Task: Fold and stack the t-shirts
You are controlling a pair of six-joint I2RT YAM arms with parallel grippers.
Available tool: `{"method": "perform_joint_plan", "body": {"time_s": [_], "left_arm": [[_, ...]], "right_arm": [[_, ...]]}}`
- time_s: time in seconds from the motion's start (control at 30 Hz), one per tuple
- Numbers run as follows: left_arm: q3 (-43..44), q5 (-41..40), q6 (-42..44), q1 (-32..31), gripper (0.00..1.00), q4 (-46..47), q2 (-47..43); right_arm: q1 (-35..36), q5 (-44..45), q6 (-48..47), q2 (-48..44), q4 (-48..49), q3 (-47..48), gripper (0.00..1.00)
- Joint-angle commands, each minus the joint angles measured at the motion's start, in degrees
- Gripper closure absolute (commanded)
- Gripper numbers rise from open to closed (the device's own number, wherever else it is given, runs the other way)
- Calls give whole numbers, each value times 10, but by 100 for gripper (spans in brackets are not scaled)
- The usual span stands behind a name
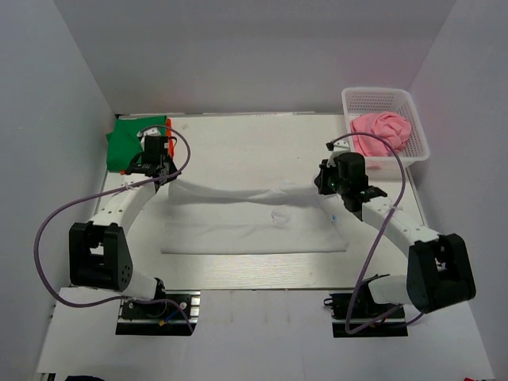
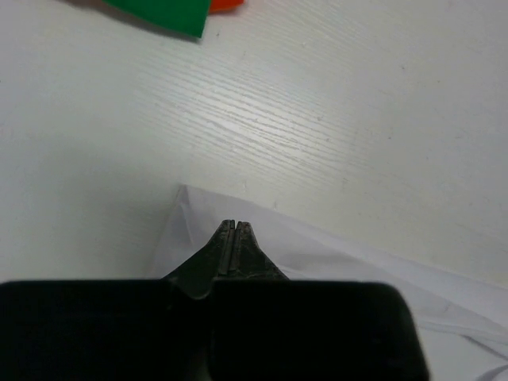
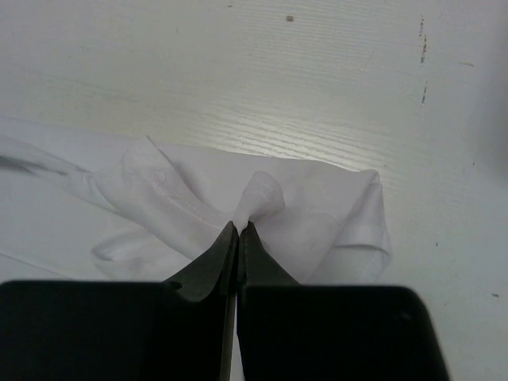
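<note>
While the white t-shirt (image 1: 254, 230) lies spread on the surface (image 1: 254, 143), far edge raised taut between arms | left hand (image 2: 236, 228) pinched together on its left corner | right hand (image 3: 240, 228) clamped on a bunched fold at right | green t-shirt (image 1: 127, 143) atop orange t-shirt (image 1: 169, 121), far-left corner | pink t-shirt (image 1: 385, 131) bundled in basket (image 1: 373, 99), far right

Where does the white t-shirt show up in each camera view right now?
Top external: white t-shirt across mid-table, its far edge lifted.
Left wrist: lower right, corner pinched by left gripper.
Right wrist: centre, fold pinched by right gripper.
Shared landmark: green t-shirt, top left in top external and left wrist.
</note>
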Motion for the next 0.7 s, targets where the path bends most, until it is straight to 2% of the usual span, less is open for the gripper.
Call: {"method": "perform_joint_plan", "body": {"time_s": [0.0, 0.13, 0.33, 0.43, 0.5, 0.53, 0.57, 0.6, 0.63, 0.67], "left_arm": [[-15, 29, 49, -2, 100, 29, -36], [-45, 36, 41, -2, 100, 24, -63], [-112, -8, -31, -2, 100, -4, -116], [-159, -34, -106, -2, 100, -40, -140], [-185, -93, -236, -2, 100, -99, -147], [-196, -106, -292, -2, 95, -138, -147], [-213, -106, -309, -2, 79, -167, -147], [-213, -127, -336, -2, 37, -184, -147], [-213, -138, -350, 5, 23, -206, -141], [-179, -148, -359, 5, 4, -257, -141]], "right_arm": [[2, 7, 20, -46, 16, -33, 100], [3, 5, 22, -84, 0, -64, 100], [8, -38, 54, -107, -10, -102, 100], [11, -41, 73, -131, -46, -126, 100], [13, -39, 90, -154, -70, -157, 100], [10, -46, 101, -173, -93, -172, 92], [10, -47, 109, -183, -107, -179, 77], [11, -47, 118, -209, -121, -183, 61], [11, -52, 121, -217, -166, -193, 27], [11, -54, 124, -228, -183, -193, 14]]}}
